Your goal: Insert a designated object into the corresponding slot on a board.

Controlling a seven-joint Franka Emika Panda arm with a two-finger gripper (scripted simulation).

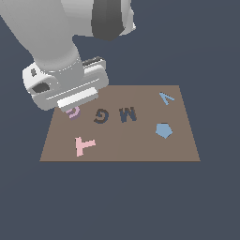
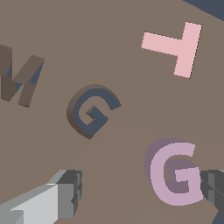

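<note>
Lilac G block [image 2: 171, 173] sits between the wide-open pincer's [image 2: 142, 192] fingers.

No printed text; only letter shapes G, T, M, V on board [image 1: 140, 140].

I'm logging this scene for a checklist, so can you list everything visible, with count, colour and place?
Board: one, brown, flat on the dark blue-grey ground.
Letter G block: one, pinkish-lilac, lying on the board between the claw's fingers, mostly hidden by the claw in the exterior view.
G-shaped slot: one, dark, mid-board, beside the G block.
M-shaped slot: one, dark, just to the exterior view's right of the G slot.
Letter T: one, pink, on the near part of the board, towards the exterior view's left.
Pentagon: one, blue, towards the exterior view's right.
Letter V: one, blue, near the far right corner.
Claw: one, white and grey, open, low over the G block.
</note>
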